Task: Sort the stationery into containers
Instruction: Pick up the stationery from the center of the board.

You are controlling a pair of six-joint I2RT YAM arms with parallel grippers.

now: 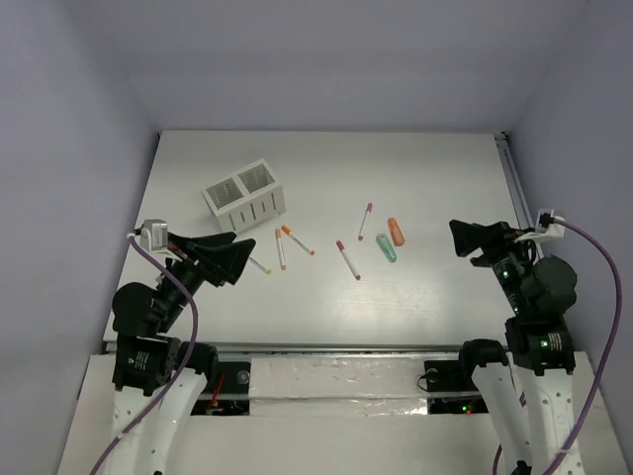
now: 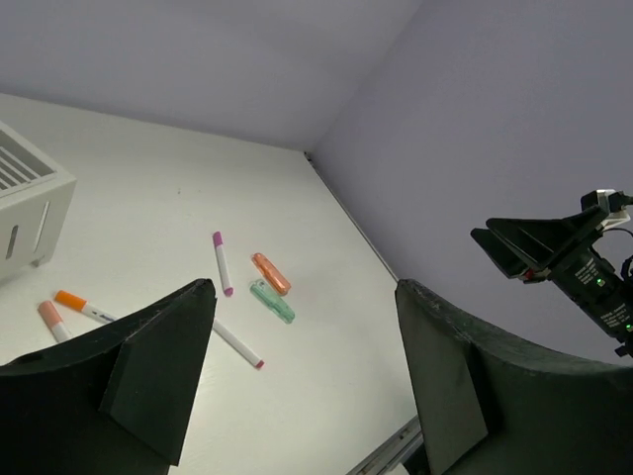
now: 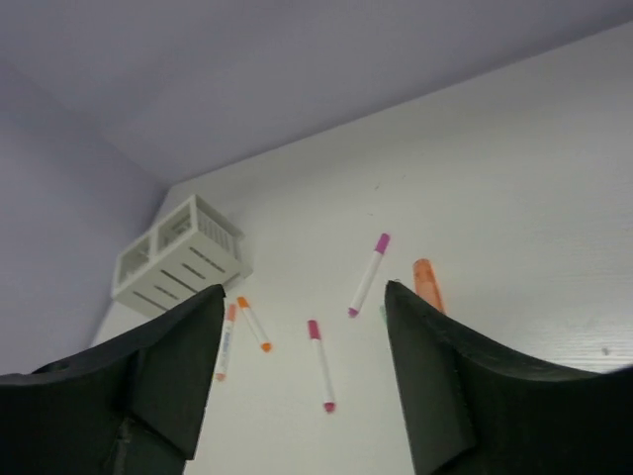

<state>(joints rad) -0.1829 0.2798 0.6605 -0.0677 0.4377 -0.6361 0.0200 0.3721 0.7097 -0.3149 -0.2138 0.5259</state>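
Left gripper [image 1: 240, 259] and right gripper [image 1: 463, 242] hang spread and empty; sorting seems not yet begun. The pens [image 1: 347, 259] and two chunky capsules [image 1: 397, 232] lie scattered right of the box [image 1: 245, 195]. Next, one gripper likely must lower over a pen.

The overhead camera looks down from above and behind my bases onto the whole table [image 1: 445, 168]. My left wrist camera sits low, facing right across it toward my right gripper [image 2: 487, 239]. My right wrist camera faces the white box [image 3: 178, 259]. Both wrist views share the pens [image 3: 367, 275] mid-table.
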